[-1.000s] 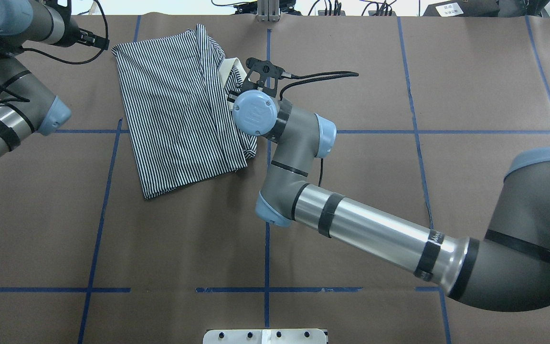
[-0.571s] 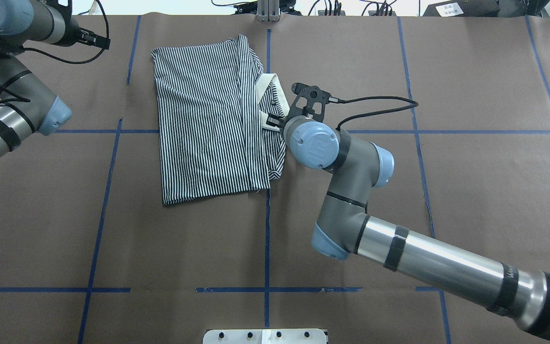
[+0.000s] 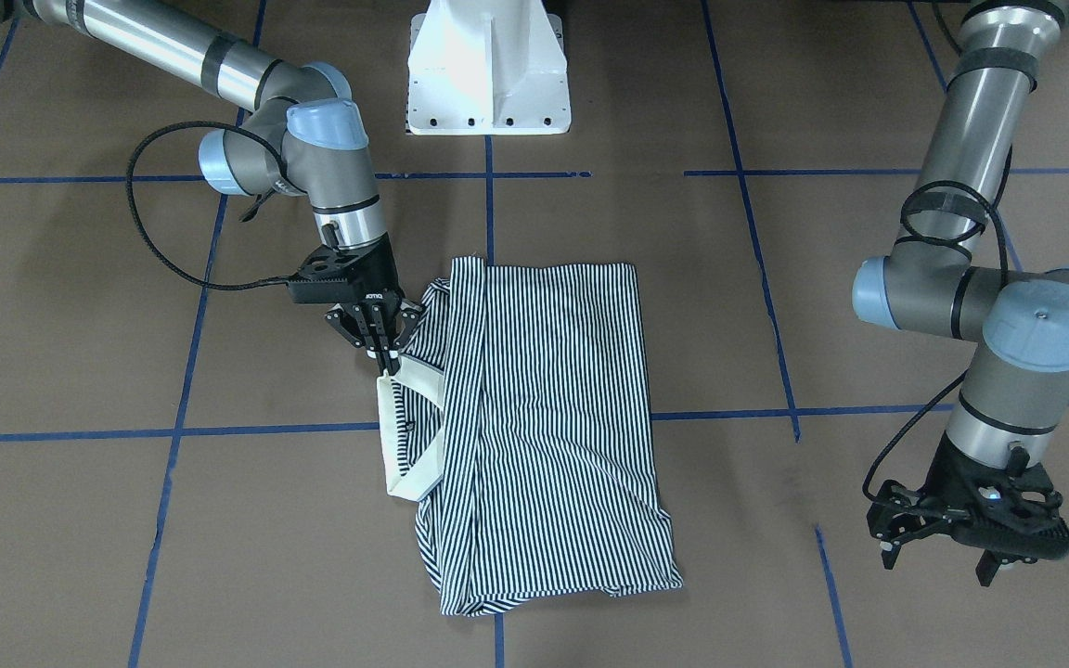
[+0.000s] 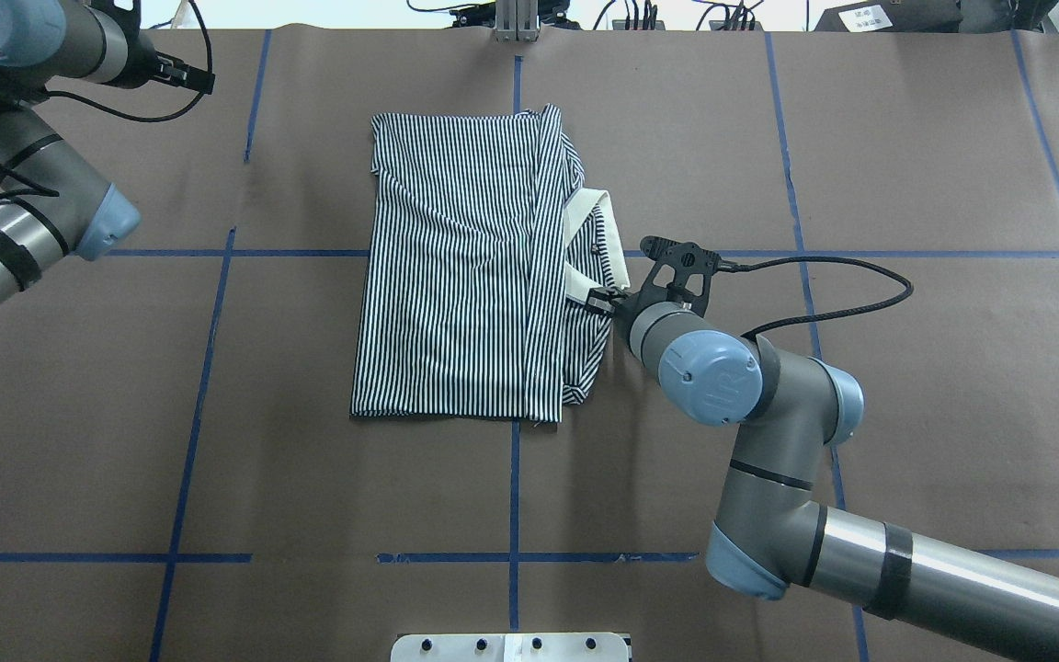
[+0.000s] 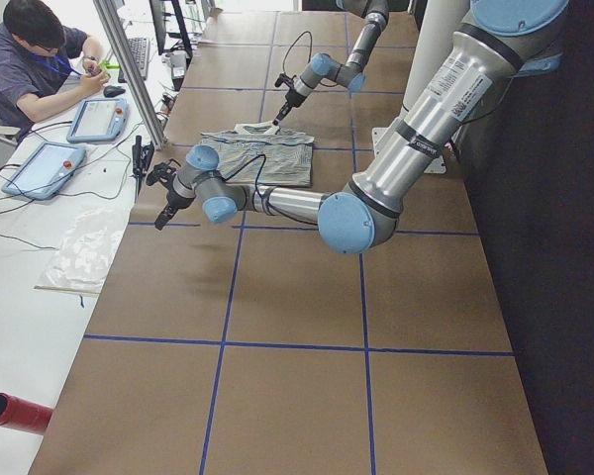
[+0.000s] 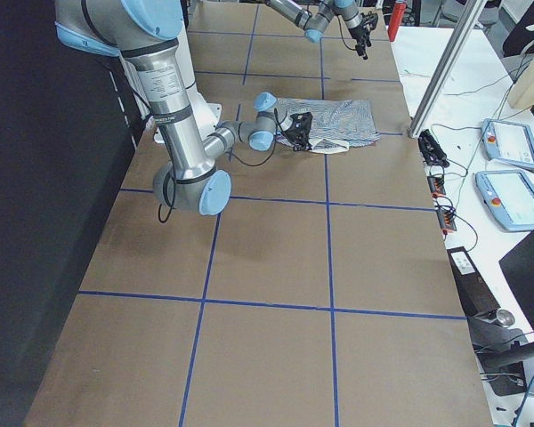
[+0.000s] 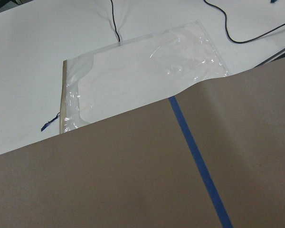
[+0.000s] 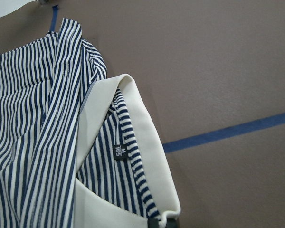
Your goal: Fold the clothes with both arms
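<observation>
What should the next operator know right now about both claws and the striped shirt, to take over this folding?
Right claw: shut on the cream collar of the striped shirt.
Left claw: open, empty, off to the robot's left, clear of the shirt.
Shirt: flat on the brown table near its centre, folded into a broad, roughly rectangular panel; the collar sticks out on the robot's right.
Left to do: probably release the collar, then fold the panel across with both arms.
</observation>
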Robot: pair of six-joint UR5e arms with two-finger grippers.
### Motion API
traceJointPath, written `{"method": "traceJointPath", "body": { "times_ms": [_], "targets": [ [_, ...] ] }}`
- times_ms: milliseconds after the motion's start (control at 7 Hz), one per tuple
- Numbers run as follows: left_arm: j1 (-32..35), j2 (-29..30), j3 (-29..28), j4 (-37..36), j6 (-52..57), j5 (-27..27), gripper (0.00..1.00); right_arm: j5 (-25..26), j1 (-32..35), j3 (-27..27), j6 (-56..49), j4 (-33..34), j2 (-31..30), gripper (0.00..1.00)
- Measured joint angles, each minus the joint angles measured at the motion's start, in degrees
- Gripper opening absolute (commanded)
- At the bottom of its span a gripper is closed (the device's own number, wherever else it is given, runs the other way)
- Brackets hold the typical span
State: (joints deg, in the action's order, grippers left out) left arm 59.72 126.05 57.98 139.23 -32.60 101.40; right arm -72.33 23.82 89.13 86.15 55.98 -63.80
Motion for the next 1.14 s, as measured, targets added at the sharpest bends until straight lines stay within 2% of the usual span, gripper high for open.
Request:
{"method": "traceJointPath", "body": {
  "times_ms": [143, 286, 571, 714, 857, 1143],
  "targets": [
    [-0.09, 0.03, 0.05, -0.01, 0.00, 0.02, 1.00, 0.61, -0.74, 1.72, 0.02, -0.02, -1.92, 0.21],
    [-0.16, 0.06, 0.15, -0.01, 0.00, 0.07, 1.00, 0.85, -1.06, 2.48, -0.06, -0.03, -2.96, 0.99],
    [-0.21, 0.07, 0.26, -0.01, 0.00, 0.67, 1.00, 0.66, -1.24, 3.02, -1.51, 1.13, -3.35, 1.00],
    [-0.21, 0.07, 0.31, -0.03, 0.00, 0.84, 1.00, -0.08, -0.96, 4.40, -4.93, 3.97, -3.09, 1.00],
    [-0.22, 0.07, 0.33, -0.07, 0.00, 0.94, 1.00, -2.93, 0.45, 8.28, -9.67, 9.59, -3.05, 1.00],
    [-0.22, 0.06, 0.35, -0.12, 0.00, 1.21, 1.00, -10.75, 4.15, 19.42, -17.23, 27.13, -2.43, 1.00]
  ]
}}
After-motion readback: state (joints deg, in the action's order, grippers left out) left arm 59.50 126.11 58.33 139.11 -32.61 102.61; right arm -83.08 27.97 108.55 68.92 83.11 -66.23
